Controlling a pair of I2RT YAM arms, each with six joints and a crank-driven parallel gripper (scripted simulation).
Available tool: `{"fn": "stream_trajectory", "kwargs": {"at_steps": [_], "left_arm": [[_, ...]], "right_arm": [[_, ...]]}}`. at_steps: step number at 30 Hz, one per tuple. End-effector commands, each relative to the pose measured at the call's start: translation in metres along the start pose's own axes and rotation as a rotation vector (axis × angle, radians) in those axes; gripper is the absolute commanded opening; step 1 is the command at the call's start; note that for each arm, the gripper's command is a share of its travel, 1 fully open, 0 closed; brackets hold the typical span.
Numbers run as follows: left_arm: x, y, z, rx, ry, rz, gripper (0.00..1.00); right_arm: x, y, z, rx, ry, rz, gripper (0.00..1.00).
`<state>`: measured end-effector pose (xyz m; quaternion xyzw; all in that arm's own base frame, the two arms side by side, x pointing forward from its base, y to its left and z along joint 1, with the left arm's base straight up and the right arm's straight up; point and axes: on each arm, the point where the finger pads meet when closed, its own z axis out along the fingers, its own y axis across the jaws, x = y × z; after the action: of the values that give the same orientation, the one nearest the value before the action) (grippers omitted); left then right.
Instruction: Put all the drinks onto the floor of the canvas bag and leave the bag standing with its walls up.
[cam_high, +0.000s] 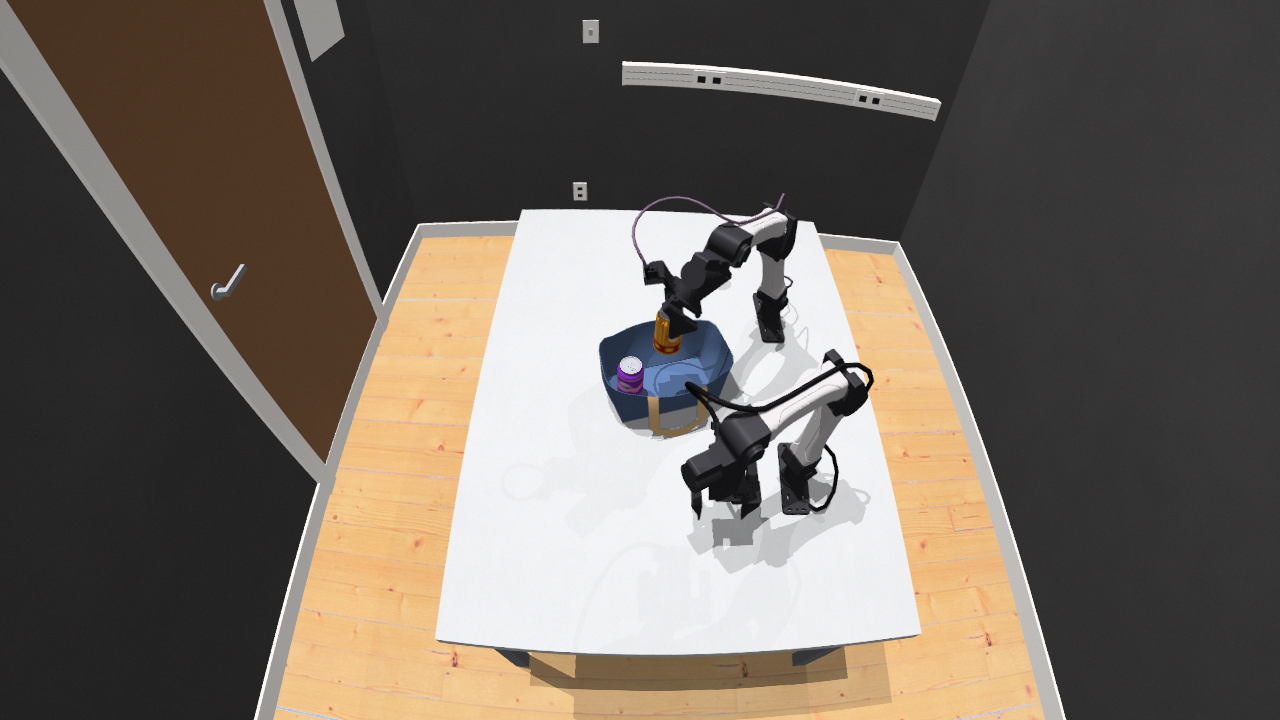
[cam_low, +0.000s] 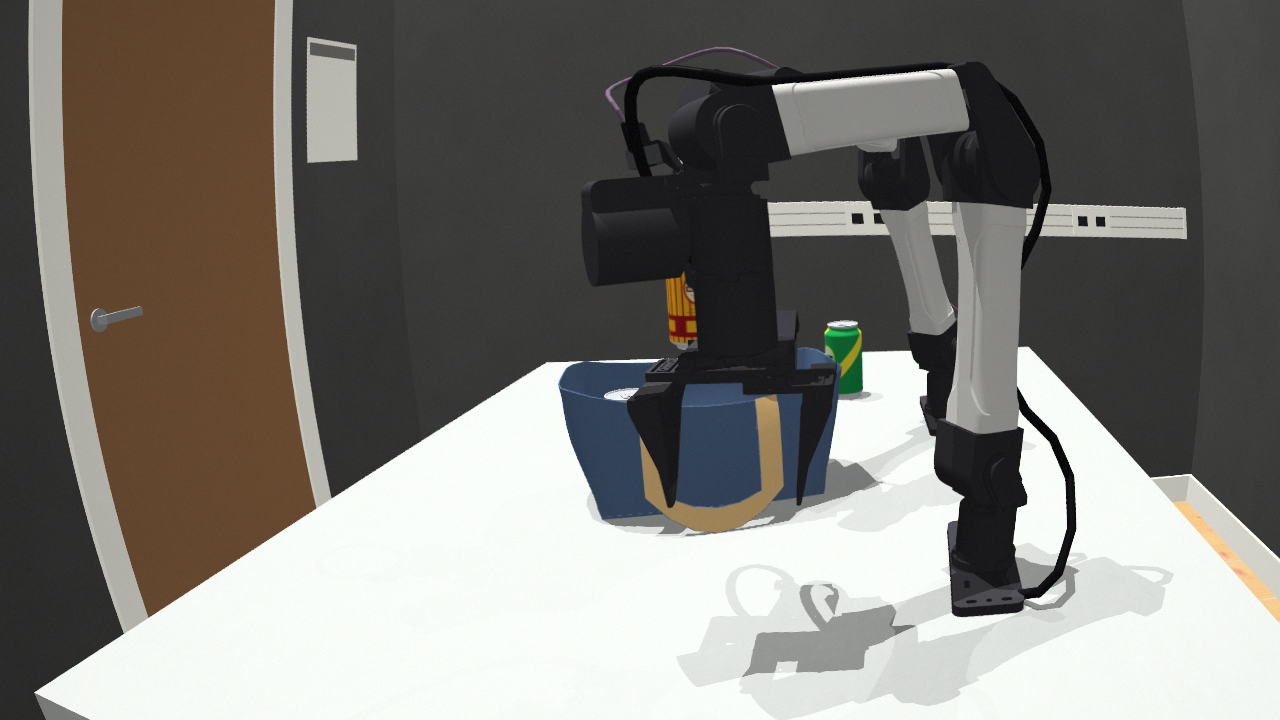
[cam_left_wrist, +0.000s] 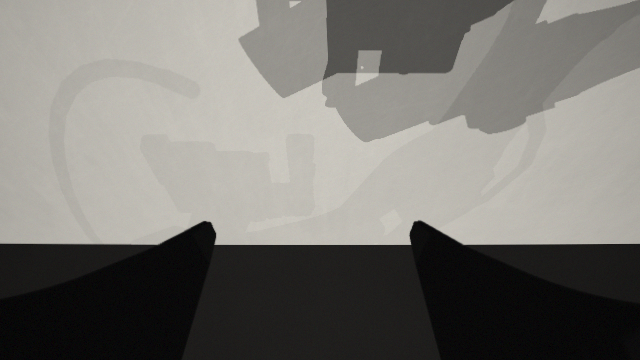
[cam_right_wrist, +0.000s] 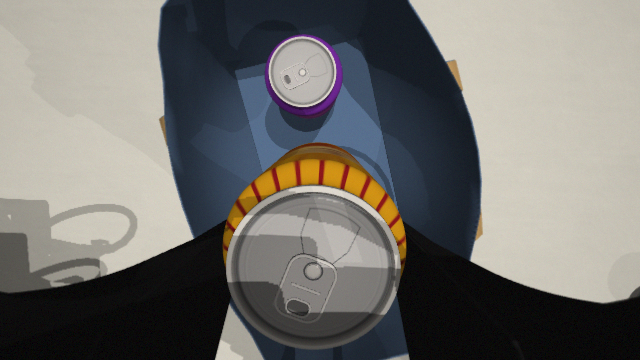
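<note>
One drink, the purple can (cam_high: 630, 376) (cam_right_wrist: 303, 72), stands in the canvas bag (cam_high: 626, 407) (cam_low: 716, 447) (cam_right_wrist: 200, 165); the right gripper (cam_high: 675, 329) (cam_right_wrist: 316, 220) clamps the orange can (cam_high: 665, 333) (cam_low: 680, 313) (cam_right_wrist: 315, 270) above it. The green can (cam_low: 845, 358) waits outside. The left gripper (cam_high: 722, 514) (cam_low: 735, 503) (cam_left_wrist: 312, 226) gapes, empty.

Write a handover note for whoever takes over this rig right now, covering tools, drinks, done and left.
Left tool: open, empty.
Right tool: shut on the orange can, held over the bag.
Bag: standing, walls up.
Done: purple can is inside, upright.
Left: lower and release the orange can; bag the green can, standing on the table outside; keep the walls up.
</note>
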<state>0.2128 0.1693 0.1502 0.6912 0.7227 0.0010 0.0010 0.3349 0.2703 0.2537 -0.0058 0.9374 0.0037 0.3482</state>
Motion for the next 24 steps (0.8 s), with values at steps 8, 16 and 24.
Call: {"fn": "stream_trajectory", "kwargs": {"at_steps": [8,16,24], "left_arm": [[0.003,0.005,-0.007,-0.018,0.002,-0.011,1.0],[0.003,0.005,-0.007,-0.018,0.002,-0.011,1.0],[0.003,0.005,-0.007,-0.018,0.002,-0.011,1.0]], "right_arm": [[-0.032,-0.001,-0.026,-0.051,-0.114,0.077,0.74],[-0.034,-0.005,-0.028,-0.05,-0.118,0.078,0.74],[-0.017,-0.008,-0.013,-0.019,-0.079,0.051,0.74]]}}
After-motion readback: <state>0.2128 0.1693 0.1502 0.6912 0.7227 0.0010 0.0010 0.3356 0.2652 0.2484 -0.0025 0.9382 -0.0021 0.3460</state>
